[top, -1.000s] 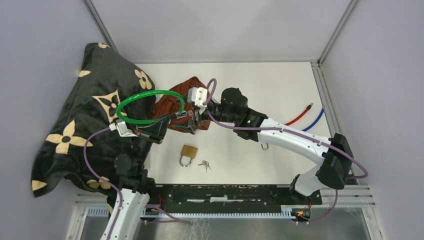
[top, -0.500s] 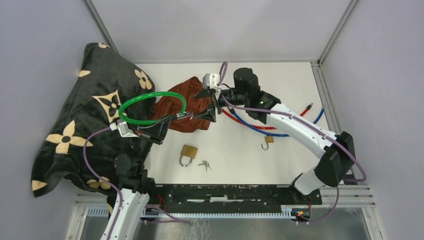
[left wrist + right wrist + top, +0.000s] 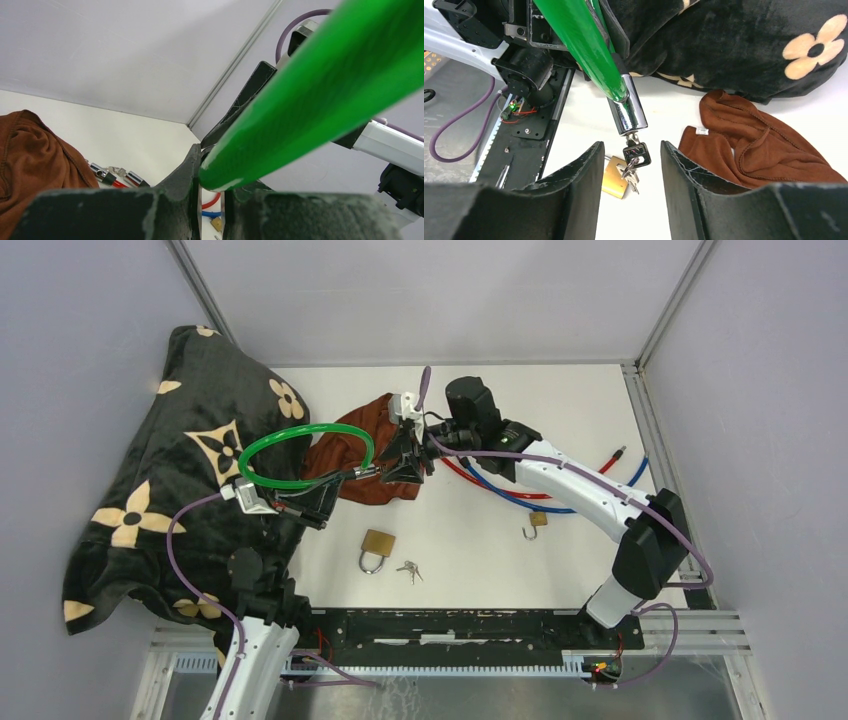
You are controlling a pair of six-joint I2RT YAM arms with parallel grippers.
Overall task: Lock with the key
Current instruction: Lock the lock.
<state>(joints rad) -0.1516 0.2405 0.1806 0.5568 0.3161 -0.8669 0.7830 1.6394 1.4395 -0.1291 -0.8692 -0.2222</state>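
Right pincer (image 3: pixel 631 146) has neared, jaws spread astride the key (image 3: pixel 636 152); left pincer (image 3: pixel 212 167) grips green lock (image 3: pixel 320 85).

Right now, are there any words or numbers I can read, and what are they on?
Nothing here can be read.
The white tag on the brown cloth: too small to read.
The black key head in the green cable lock: marks too blurred.
The brass padlock: no writing shows.
The black blanket: only flowers, no letters.
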